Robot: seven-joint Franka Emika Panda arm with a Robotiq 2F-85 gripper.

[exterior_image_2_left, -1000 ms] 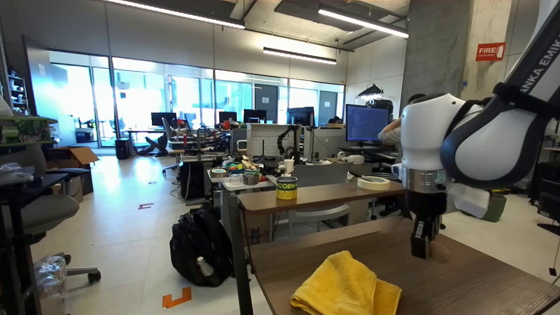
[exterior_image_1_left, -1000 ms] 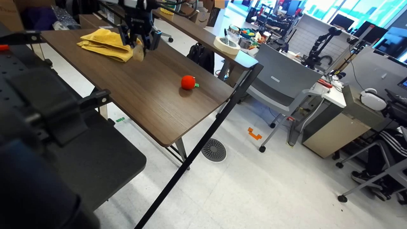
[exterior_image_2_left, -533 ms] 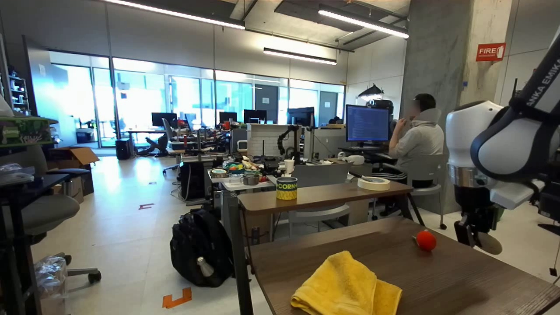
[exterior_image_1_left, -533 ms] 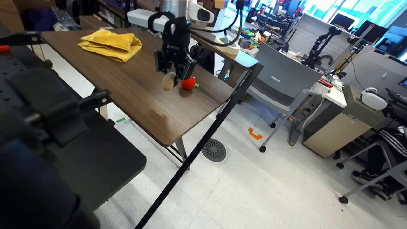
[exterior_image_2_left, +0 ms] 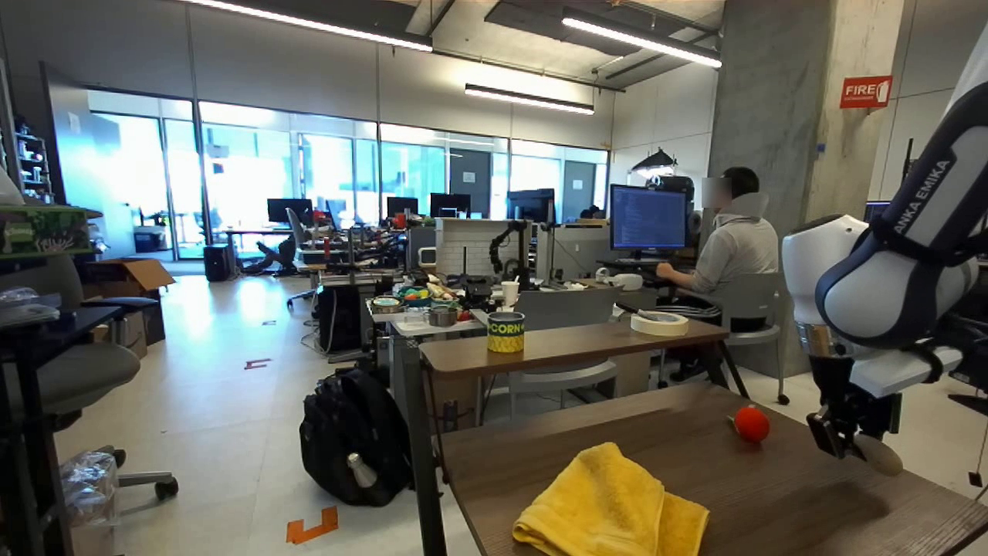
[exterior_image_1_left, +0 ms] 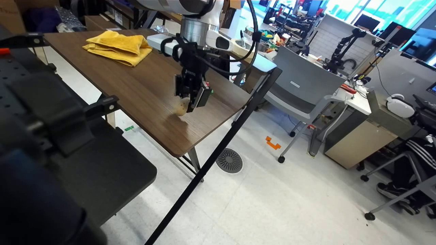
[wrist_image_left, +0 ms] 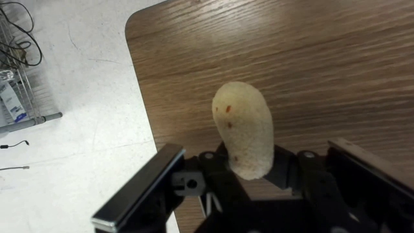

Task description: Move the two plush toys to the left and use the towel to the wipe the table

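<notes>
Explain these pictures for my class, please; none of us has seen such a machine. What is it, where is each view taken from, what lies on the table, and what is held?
The machine is a robot arm, ending in a gripper, which pinches things from two sides. The two exterior views look on from different places in the room; the wrist view is taken from the arm itself, looking down past the gripper. On the table lie a yellow towel and a round red toy. The gripper is closed on a pale toy with small spots and holds it above the table.
</notes>
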